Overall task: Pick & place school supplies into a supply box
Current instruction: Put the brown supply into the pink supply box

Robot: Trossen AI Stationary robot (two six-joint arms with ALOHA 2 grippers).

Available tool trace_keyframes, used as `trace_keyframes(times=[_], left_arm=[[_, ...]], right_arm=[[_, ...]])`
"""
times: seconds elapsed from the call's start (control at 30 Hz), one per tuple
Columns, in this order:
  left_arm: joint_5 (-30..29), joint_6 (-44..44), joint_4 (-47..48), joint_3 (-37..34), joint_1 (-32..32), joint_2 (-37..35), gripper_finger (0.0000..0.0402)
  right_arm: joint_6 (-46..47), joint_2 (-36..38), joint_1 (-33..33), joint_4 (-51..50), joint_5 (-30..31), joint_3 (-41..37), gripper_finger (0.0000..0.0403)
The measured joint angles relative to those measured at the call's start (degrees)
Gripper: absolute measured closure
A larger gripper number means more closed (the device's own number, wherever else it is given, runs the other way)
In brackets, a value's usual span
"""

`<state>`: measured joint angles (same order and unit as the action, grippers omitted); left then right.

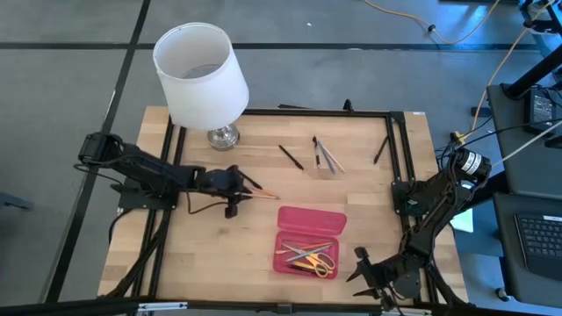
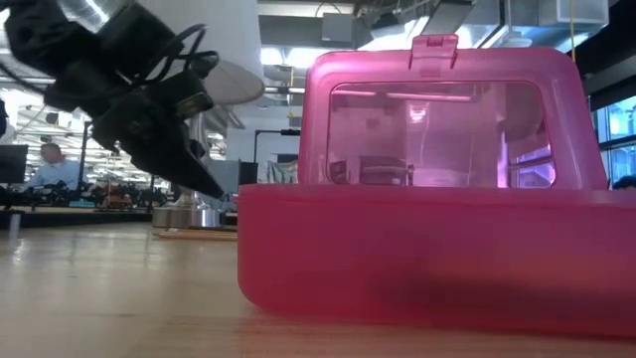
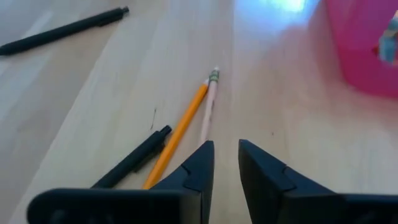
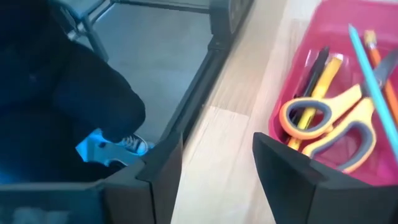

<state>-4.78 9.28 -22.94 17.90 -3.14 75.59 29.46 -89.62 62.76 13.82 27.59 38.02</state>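
My left gripper (image 1: 248,187) (image 3: 227,152) hovers left of the supply box, open by a narrow gap with bare table between its fingers. An orange pencil (image 3: 180,127), a pale wood pencil (image 3: 209,106) and a black pen (image 3: 134,163) lie flat just beside one finger. The pink supply box (image 1: 309,219) (image 2: 427,249) stands open near the table's middle front, with yellow-handled scissors (image 4: 336,124) and several pens inside. More pens (image 1: 327,156) lie farther back. My right gripper (image 1: 354,265) (image 4: 217,149) is open by the box's right end, near the front edge.
A white-shaded lamp (image 1: 200,75) stands at the far left of the table. A black frame (image 1: 397,149) borders the far and right sides. Single black pens (image 1: 291,156) (image 1: 380,151) lie toward the far side. Bare wood shows between the pens and the box.
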Motion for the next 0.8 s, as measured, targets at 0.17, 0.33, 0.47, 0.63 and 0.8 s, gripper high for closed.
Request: trace_keyframes(times=[0.17, 0.33, 0.47, 0.63, 0.8], left_arm=[[-0.43, 1.25, -3.33, -2.52, -0.24, 0.0, 0.0344], [-2.6, 0.34, -3.52, -2.55, -0.24, 0.0, 0.0341], [-3.67, -1.97, -3.56, -2.55, -0.24, 0.0, 0.0329], [-3.2, -1.92, -3.32, -2.55, -0.24, 0.0, 0.0292], [-3.08, -1.03, -2.18, -2.57, -0.24, 0.0, 0.024]], right_arm=[[-1.3, 0.0, 0.0, -0.01, -0.02, 0.0, 0.0205], [-1.37, 0.0, -0.02, 0.0, -0.04, 0.0, 0.0205], [-1.5, 0.0, -0.02, 0.0, -0.04, 0.0, 0.0205], [-1.5, 0.0, -0.02, 0.0, -0.04, 0.0, 0.0205], [-1.52, 0.0, -0.02, -0.01, -0.07, 0.0, 0.0205]])
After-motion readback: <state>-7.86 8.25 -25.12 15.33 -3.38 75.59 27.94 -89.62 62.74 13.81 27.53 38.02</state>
